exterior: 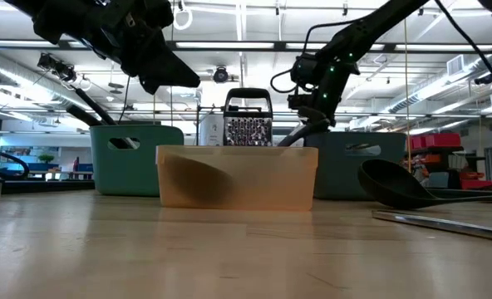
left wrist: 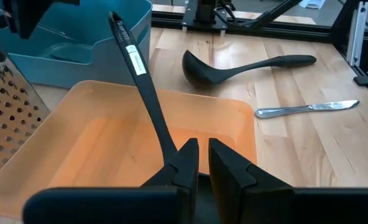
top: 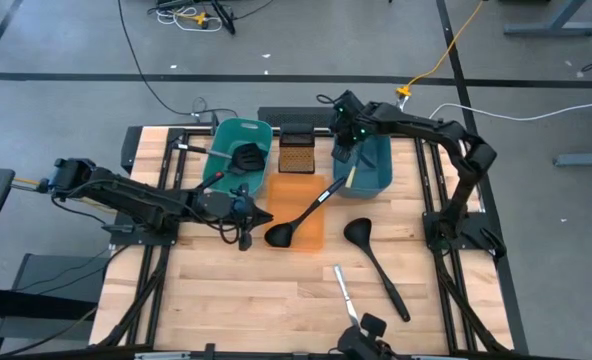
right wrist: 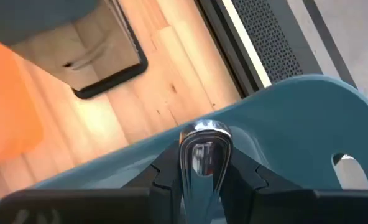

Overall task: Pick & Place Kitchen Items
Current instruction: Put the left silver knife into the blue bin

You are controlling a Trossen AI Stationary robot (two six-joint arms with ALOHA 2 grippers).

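Observation:
A black ladle (top: 306, 212) lies in the orange tub (top: 314, 240). Its bowl is down inside and its handle (left wrist: 140, 74) leans over the far rim toward the dark teal tub (top: 371, 165). My left gripper (left wrist: 202, 158) hovers above the tub's near-left part, over the ladle's bowl. It is shut to a thin slit with nothing between the fingers. My right gripper (top: 348, 152) is over the dark teal tub's rim (right wrist: 171, 146), shut on a silver knife (right wrist: 206, 140). A second ladle (top: 376, 262) and a silver knife (top: 346, 290) lie flat on the table. My right gripper pinches the silver knife between its two fingers. A rounded shiny end (right wrist: 206, 132) sticks out just past the fingertips. The fingers slant steeply down from above, over the dark teal tub's rim. The knife is lifted clear of the table; the fingers hide its other end.
A green tub (top: 226, 150) at the back left holds a black slotted spatula (top: 246, 157). A box grater (top: 296, 150) stands between the two teal tubs, behind the orange one. Bare wood (top: 226, 290) stretches along the table's near side.

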